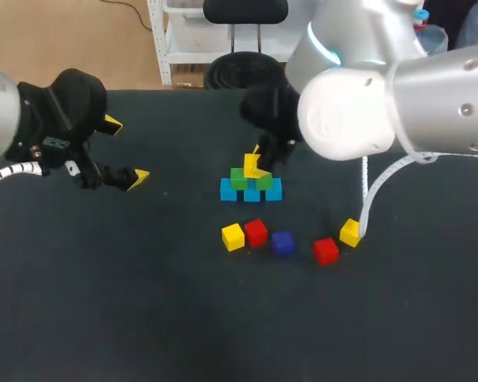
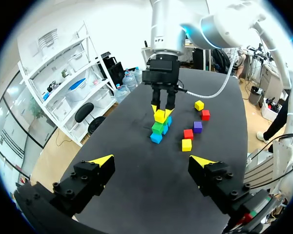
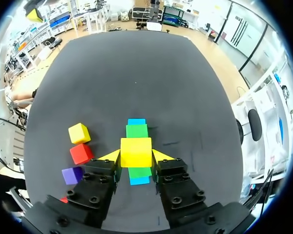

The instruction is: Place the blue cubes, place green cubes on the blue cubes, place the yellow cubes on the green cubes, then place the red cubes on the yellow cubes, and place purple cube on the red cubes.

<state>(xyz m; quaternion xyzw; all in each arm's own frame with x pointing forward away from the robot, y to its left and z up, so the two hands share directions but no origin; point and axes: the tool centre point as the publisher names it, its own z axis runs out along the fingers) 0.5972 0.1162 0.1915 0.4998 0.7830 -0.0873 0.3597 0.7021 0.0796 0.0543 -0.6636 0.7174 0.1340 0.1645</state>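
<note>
Three blue cubes (image 1: 251, 192) lie in a row mid-table with two green cubes (image 1: 239, 179) on top. My right gripper (image 1: 255, 165) is shut on a yellow cube (image 1: 252, 165) (image 3: 136, 151) right over the green pair (image 3: 136, 130); whether it touches them I cannot tell. In the left wrist view the stack (image 2: 157, 130) stands far ahead, with the right gripper (image 2: 161, 110) above it. My left gripper (image 1: 126, 151) (image 2: 152, 161) hovers open and empty at the table's left. In front of the stack lie loose cubes: yellow (image 1: 233, 236), red (image 1: 256, 232), purple (image 1: 283, 243), red (image 1: 326, 251), yellow (image 1: 350, 231).
The black table (image 1: 143, 302) has bare surface at the front and left. A white cable (image 1: 372, 191) hangs from my right arm near the rightmost yellow cube.
</note>
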